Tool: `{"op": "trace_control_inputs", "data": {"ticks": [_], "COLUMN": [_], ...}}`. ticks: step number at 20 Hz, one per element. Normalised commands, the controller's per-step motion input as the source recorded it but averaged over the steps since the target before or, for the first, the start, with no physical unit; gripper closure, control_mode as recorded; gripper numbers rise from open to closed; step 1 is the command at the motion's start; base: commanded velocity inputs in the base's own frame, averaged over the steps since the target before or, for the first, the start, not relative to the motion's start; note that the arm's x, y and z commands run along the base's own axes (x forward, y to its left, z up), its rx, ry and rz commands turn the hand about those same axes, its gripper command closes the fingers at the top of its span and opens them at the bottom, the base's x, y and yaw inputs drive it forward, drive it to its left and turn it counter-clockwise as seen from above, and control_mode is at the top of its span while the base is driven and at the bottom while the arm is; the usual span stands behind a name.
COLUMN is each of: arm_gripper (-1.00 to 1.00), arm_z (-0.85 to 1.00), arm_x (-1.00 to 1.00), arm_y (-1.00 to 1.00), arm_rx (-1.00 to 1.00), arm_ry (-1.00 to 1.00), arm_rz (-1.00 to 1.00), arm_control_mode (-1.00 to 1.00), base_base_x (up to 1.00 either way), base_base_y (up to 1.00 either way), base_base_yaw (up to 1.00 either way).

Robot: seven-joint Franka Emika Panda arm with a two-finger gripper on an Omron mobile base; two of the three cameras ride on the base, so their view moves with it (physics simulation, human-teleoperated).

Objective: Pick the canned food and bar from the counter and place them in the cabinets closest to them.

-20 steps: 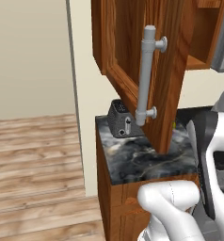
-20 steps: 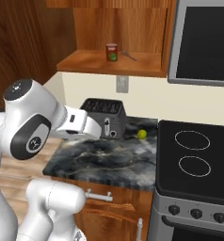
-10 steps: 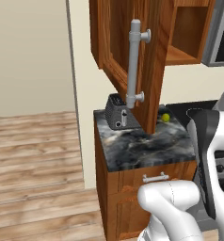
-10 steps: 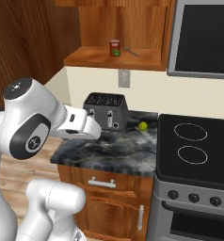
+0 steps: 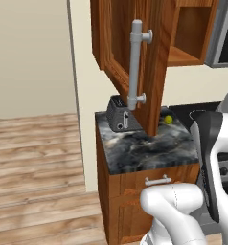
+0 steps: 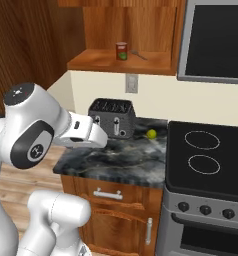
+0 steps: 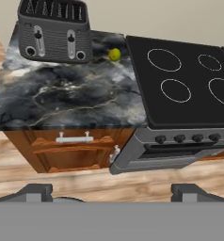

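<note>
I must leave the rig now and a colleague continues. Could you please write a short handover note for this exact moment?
Gripper: open, holding nothing, pulled back from the dark marbled stone counter.
Small orange-red can of food: already on the shelf of the open reddish-brown wooden wall cabinet above the counter; its door stands open.
Red bar packet: I cannot find it in these pictures.
On the counter: a black toaster and a small green round fruit, beside the black stove top.
Done: the can. Left: find the bar and put it in its nearest cabinet.
</note>
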Motion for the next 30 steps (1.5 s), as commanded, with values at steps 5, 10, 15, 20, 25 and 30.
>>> {"op": "trace_control_inputs", "data": {"ticks": [5, 10, 15, 20, 25, 30], "arm_gripper": [-1.00, -1.00, -1.00, -1.00, -1.00, -1.00], "arm_z": [0.00, 0.00, 0.00, 0.00, 0.00, 0.00], "arm_x": [0.00, 0.00, 0.00, 0.00, 0.00, 0.00], "arm_y": [0.00, 0.00, 0.00, 0.00, 0.00, 0.00], "arm_rx": [0.00, 0.00, 0.00, 0.00, 0.00, 0.00], "arm_ry": [0.00, 0.00, 0.00, 0.00, 0.00, 0.00], "arm_rz": [0.00, 0.00, 0.00, 0.00, 0.00, 0.00], "arm_control_mode": [1.00, 1.00, 1.00, 1.00, 1.00, 1.00], "base_base_x": [-0.09, -0.10, -0.12, -0.14, -0.14, -0.16], "base_base_y": [-0.37, -0.42, -0.46, -0.47, -0.47, -0.50], "base_base_yaw": [0.00, 0.00, 0.00, 0.00, 0.00, 0.00]}}
